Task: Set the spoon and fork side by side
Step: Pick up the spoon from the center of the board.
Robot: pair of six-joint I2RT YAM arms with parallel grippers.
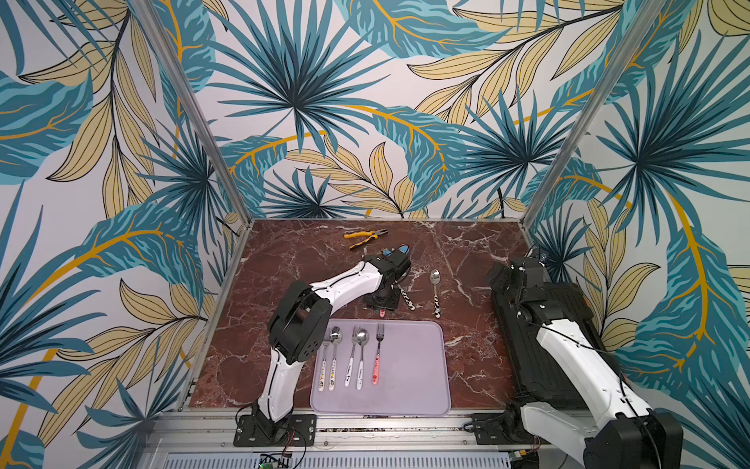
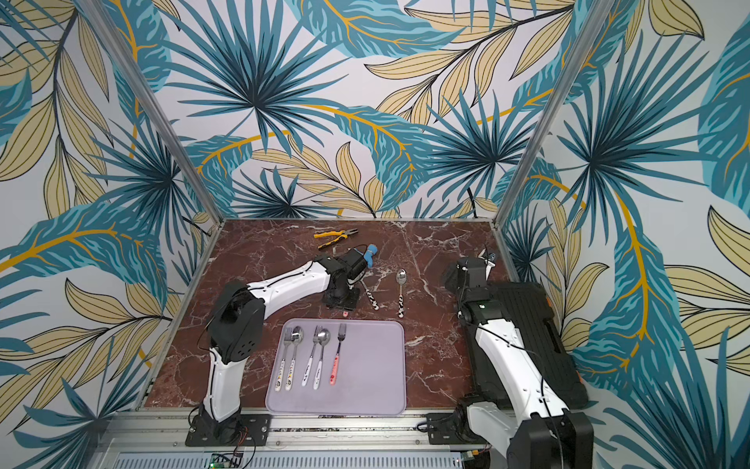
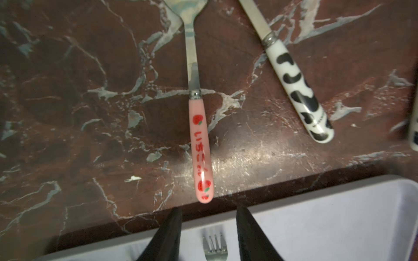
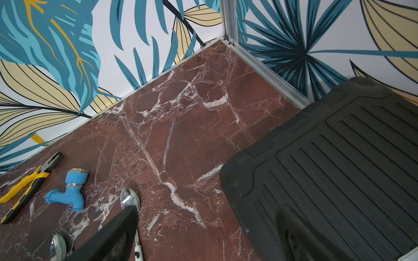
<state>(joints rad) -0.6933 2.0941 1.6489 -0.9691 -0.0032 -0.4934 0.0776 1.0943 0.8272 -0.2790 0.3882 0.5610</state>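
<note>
Close up from the left wrist: a pink spoon [image 3: 200,144] with red strawberries on its handle, flat on the red-brown table [image 3: 67,113], handle end just short of the pale purple tray [image 3: 328,214]. Near that end, the left claw [image 3: 209,226] — spread partway, pinching nothing, not touching the spoon. Between its black fingers [image 3: 167,237], only the prongs of the pink fork [image 3: 214,247] on the tray. Beside the spoon, slanting away, the cow fork [image 3: 298,90], top cut off.

In both top views, much less of the pink spoon [image 1: 382,312]: just its tip poking out under the claw. But the whole pink fork there, alone on the tray, next to two neat fork-and-spoon pairs [image 1: 360,371]. Also the cow spoon [image 1: 435,290] just past the cow fork, and the right arm lying over a black case [image 1: 584,320].

From the right wrist: the right claw [image 4: 208,210] spread wide and empty — above the table beside the case. Here alone, the blue tap [image 4: 65,194] in full, next to yellow pliers [image 4: 27,187].
</note>
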